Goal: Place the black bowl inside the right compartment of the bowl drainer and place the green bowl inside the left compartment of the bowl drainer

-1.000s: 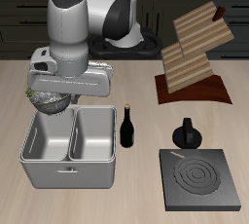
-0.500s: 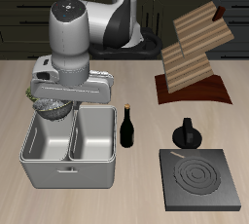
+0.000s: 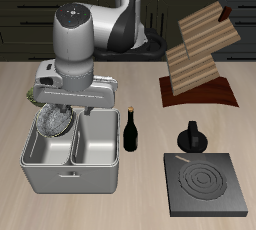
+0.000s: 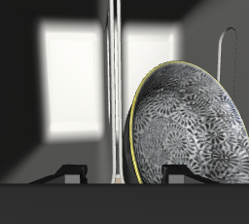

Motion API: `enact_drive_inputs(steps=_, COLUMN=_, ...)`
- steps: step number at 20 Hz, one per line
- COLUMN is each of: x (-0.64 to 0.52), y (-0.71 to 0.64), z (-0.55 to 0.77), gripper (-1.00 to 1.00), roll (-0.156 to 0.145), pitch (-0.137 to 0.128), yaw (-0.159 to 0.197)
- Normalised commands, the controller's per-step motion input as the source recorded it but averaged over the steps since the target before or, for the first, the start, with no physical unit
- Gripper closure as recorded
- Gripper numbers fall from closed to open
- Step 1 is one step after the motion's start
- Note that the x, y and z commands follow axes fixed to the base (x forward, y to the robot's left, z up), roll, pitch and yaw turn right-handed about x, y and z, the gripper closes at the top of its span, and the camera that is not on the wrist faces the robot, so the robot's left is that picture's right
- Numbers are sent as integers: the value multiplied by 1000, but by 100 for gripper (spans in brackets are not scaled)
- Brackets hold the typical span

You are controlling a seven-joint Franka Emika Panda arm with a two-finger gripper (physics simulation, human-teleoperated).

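Pale desk (image 3: 140, 174) under dark cabinets; the bowl drainer (image 3: 70, 174) sits near its front edge, and the jaws (image 3: 57, 112), open at the rim of the black bowl (image 3: 55, 120), have released it tilted in the right compartment. Next, I judge, rise away from the released bowl. Grey-silver mottling, yellowish rim; green bowl partly seen

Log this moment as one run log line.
gripper: open at black bowl | bowl tilted, in bowl drainer basin, released | green bowl: partly visible
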Motion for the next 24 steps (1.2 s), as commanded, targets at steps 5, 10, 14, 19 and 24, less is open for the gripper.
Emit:
enact_drive_inputs(steps=5, x=-234, y=214, z=142, gripper=-100, roll=67, pitch=-21, yaw=-24)
enact_drive_inputs(steps=10, x=-357, y=257, z=335, gripper=-100, roll=94, pitch=-70, yaw=-61)
enact_drive_inputs(steps=14, x=-94, y=-33, z=91, gripper=-100, roll=-19, pitch=-16, yaw=33)
enact_drive_inputs(steps=19, x=-37, y=-264, z=-138, gripper=-100, roll=-47, pitch=16, yaw=8)
enact_drive_inputs(steps=24, x=-65, y=-199, z=-154, gripper=-100, roll=-26, pitch=2, yaw=18)
